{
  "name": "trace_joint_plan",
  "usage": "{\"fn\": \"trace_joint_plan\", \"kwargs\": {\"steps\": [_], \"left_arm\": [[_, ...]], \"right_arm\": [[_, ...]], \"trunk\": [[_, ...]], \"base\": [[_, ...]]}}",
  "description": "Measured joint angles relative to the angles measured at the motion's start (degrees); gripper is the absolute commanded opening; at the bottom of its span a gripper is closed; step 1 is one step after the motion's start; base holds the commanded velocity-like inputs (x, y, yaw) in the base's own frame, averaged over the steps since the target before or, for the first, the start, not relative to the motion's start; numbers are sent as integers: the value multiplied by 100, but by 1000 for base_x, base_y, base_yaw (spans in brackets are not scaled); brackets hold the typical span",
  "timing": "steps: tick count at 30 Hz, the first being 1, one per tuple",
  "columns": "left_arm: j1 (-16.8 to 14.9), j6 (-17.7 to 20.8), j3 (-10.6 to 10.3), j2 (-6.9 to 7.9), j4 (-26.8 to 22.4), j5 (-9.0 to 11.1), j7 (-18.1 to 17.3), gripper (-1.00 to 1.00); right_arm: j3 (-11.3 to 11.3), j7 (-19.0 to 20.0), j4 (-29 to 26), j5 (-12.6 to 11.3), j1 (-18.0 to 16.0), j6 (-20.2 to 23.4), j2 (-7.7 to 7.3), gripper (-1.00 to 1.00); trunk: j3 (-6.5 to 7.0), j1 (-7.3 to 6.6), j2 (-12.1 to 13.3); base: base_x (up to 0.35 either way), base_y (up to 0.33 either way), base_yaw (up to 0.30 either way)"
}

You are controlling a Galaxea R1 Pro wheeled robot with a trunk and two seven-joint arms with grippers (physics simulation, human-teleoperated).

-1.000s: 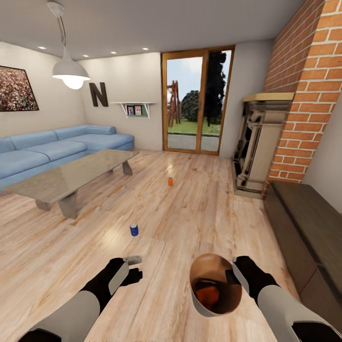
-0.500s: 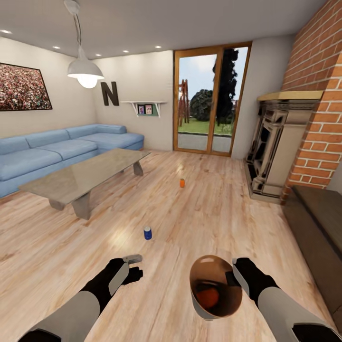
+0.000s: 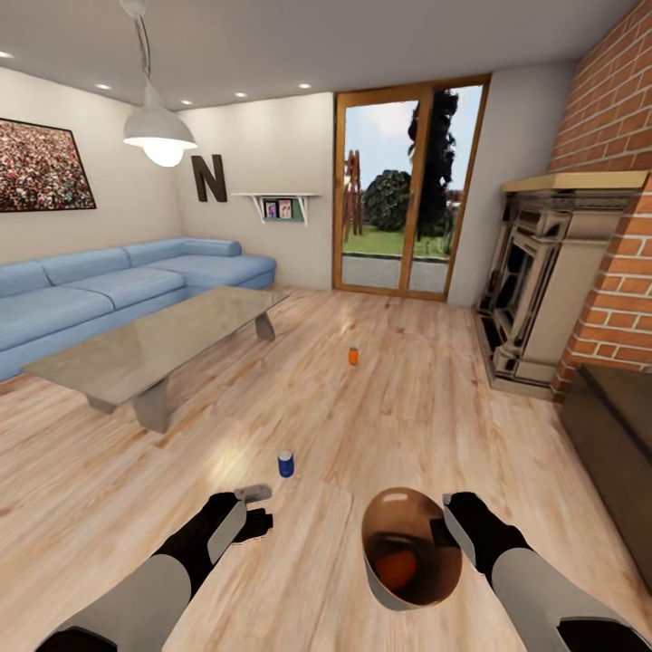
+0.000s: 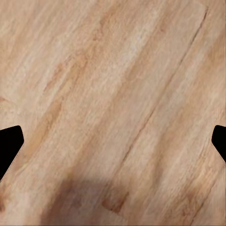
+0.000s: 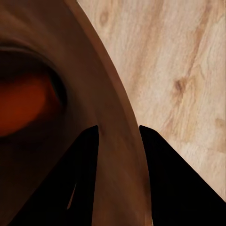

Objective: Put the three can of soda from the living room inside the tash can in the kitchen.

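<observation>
Collection run, one can in: the right pincer (image 3: 445, 523) clamps the bin (image 3: 412, 546) rim at lower centre, a reddish can (image 3: 396, 568) inside. The left pincer (image 3: 256, 510), spread wide and empty, must next take the blue can (image 3: 286, 464) just ahead; the orange can (image 3: 353, 356) waits mid-frame on the plank floor (image 3: 435, 426), right of the glass table (image 3: 149, 349).

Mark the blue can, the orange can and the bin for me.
blue can (image 3: 286, 464), head view, side of the body.
orange can (image 3: 353, 356), head view, side of the body.
bin (image 3: 388, 520), head view, inner wall.

I'm in a home's living room. I see a blue sofa (image 3: 118, 285), a glass-topped low table (image 3: 154, 349), a brick fireplace (image 3: 543, 290) and wood-framed glass doors (image 3: 407, 186).
</observation>
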Motion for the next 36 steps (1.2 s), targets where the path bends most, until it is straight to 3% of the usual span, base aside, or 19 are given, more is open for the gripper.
{"fn": "trace_joint_plan", "kwargs": {"steps": [13,36], "left_arm": [[0,-65,0,-8,0,0,0,100],[0,-177,-5,-15,0,-5,0,100]], "right_arm": [[8,-1,2,17,16,3,5,-100],[10,0,1,-5,27,0,13,-100]], "trunk": [[0,0,0],[0,0,0]], "base": [[342,21,-116],[331,114,-8]]}}
